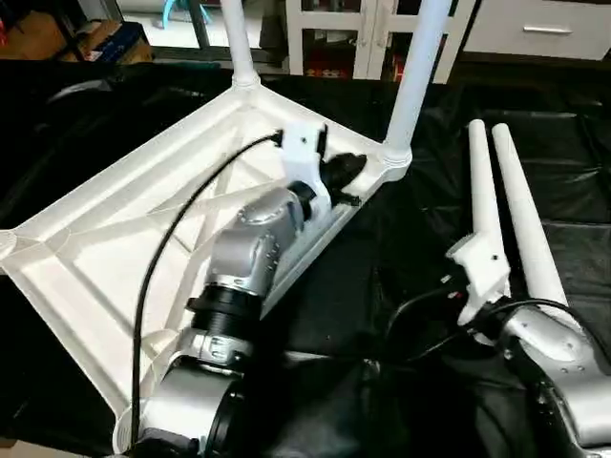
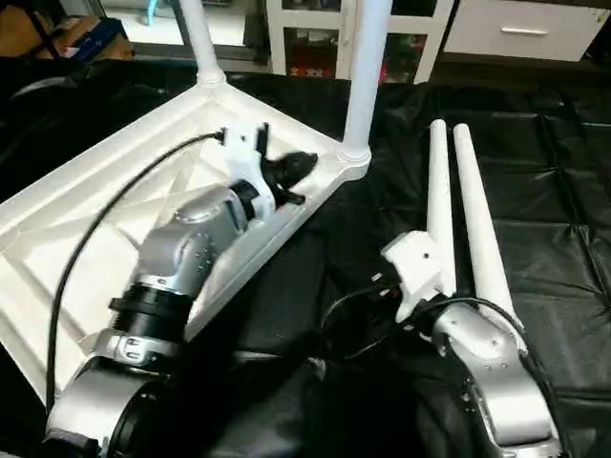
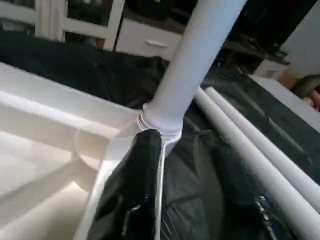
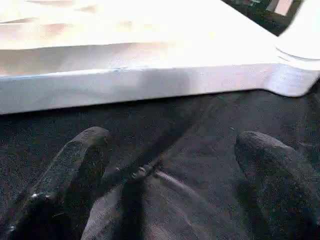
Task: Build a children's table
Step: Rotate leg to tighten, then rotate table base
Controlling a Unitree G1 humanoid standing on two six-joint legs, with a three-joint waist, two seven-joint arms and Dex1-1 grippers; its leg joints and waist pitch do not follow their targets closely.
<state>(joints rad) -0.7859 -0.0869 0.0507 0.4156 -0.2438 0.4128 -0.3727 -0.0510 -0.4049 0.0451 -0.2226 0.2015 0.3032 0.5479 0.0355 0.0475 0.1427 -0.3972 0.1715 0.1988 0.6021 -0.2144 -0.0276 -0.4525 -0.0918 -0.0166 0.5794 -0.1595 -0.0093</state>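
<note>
The children's table's white tabletop (image 1: 95, 239) lies upside down on the black cloth, ribbed underside up. Two white legs stand upright in its far corner sockets, one at the back (image 1: 239, 43) and one at the right (image 1: 420, 67). My left gripper (image 1: 346, 176) reaches across the tabletop and sits at the rim right beside the base of the right leg (image 3: 165, 117). Two loose legs (image 1: 485, 181) (image 1: 530, 224) lie side by side on the cloth to the right. My right gripper (image 4: 175, 145) hovers open and empty over the cloth, facing the tabletop's side edge (image 4: 150, 85).
The black-draped work table (image 1: 573, 143) spreads under everything. White cabinets (image 1: 535, 29) and a cardboard box (image 1: 105, 38) stand behind it. A black cable (image 1: 162, 258) arcs over my left forearm. My right forearm (image 1: 563, 372) sits just in front of the loose legs.
</note>
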